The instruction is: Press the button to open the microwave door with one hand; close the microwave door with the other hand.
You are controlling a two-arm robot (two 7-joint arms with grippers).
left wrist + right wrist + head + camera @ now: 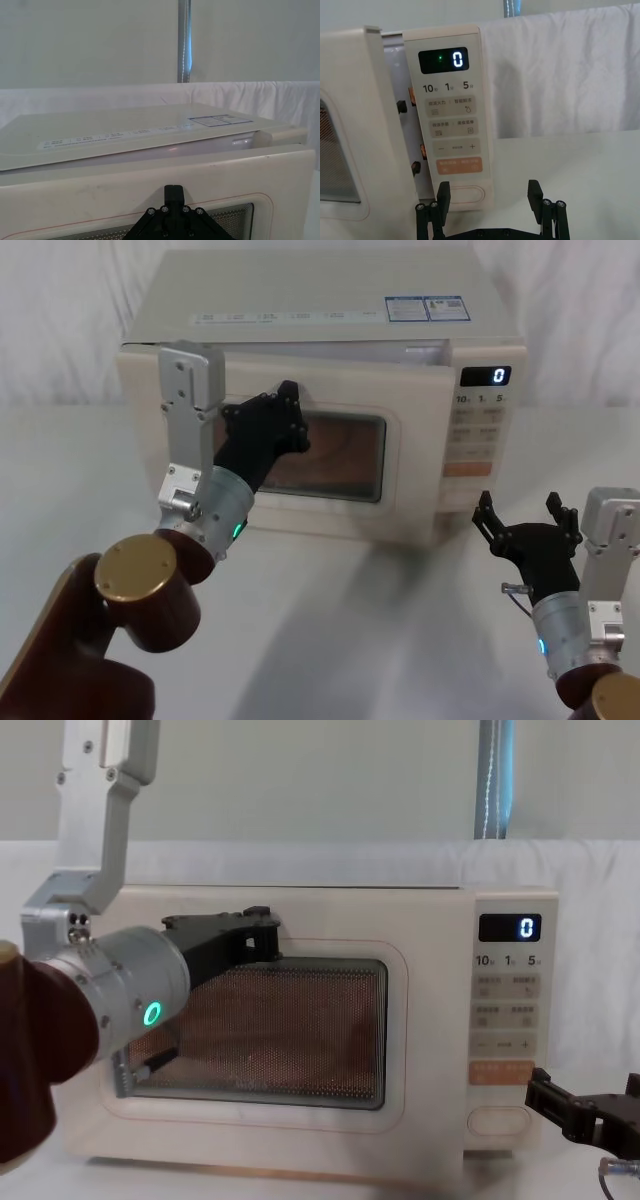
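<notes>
Left claw [283, 418] on microwave door [330, 455], door ajar.
My L claw, fingers' gap can't tell, presses door's upper left; hinge left, so push straight back. R claw [527, 523] wide, idle below button [465, 193].

Two black pronged grippers on silver-grey wrists, brown and brass joints behind them.

The left gripper [285, 420] is matte black with angular prongs and small round screws at the finger bases, sitting on a silver-grey cylindrical wrist with a glowing green ring light; a pale grey bracket with screw holes runs alongside it. The forearm is glossy dark brown, capped by a round brass-coloured disc. The right gripper [527, 523] is the same black pronged build, its fingers flat, squared black tabs, on a silver cylinder with a small blue light, a thin wire loop beside it and a grey bracket.
</notes>
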